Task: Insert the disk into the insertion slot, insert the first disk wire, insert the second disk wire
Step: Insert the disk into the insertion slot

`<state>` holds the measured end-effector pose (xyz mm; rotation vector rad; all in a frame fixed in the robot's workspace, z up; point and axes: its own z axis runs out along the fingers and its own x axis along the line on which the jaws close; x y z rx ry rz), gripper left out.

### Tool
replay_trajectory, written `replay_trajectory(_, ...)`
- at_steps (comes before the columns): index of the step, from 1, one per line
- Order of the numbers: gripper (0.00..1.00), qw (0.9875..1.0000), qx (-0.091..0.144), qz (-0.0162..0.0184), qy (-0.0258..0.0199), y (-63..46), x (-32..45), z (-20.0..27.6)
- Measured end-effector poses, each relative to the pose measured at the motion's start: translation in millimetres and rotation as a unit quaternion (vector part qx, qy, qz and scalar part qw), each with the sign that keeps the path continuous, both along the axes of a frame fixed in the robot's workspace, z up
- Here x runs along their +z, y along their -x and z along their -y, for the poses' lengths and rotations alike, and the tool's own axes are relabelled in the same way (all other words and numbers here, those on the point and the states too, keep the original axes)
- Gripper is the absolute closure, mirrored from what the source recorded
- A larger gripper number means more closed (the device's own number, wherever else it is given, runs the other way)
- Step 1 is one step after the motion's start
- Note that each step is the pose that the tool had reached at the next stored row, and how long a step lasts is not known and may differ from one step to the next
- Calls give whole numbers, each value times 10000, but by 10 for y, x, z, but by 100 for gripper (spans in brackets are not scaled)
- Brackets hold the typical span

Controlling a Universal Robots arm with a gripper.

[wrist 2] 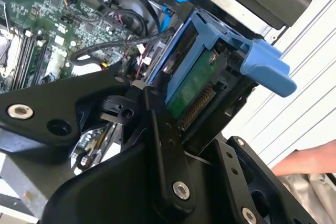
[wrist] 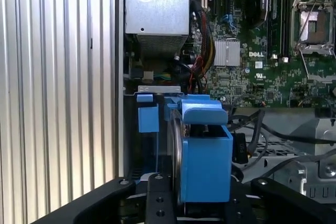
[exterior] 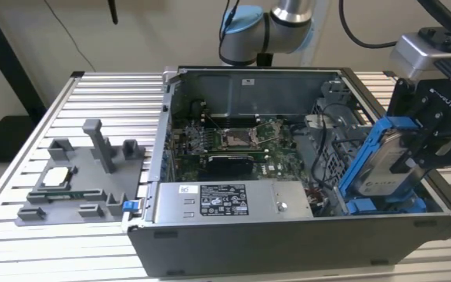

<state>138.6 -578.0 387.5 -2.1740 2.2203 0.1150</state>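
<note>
In the exterior view my gripper is shut on the disk. The disk is a silver drive in a bright blue frame, held on edge and tilted over the open case's corner at the exterior view's right. Its lower end sits just above the insertion slot, whose mouth shows blue tabs. In the first wrist view the blue frame stands between my black fingers, next to the slot's blue tab. The second wrist view shows the disk's green circuit board inside the frame. Black cables lie beside the cage.
The open computer case stands on a slatted aluminium table. A grey power-supply box and the motherboard lie inside it. A grey fixture with parts sits at the exterior view's left. A person's hand is close by.
</note>
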Motion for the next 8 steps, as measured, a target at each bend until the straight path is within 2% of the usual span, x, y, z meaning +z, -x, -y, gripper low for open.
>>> replay_trajectory(5, 100, 10000, 0, 1, -5, 0, -58, 0)
replay_trajectory(8, 100, 10000, 0, 1, -4, -1, -61, 0)
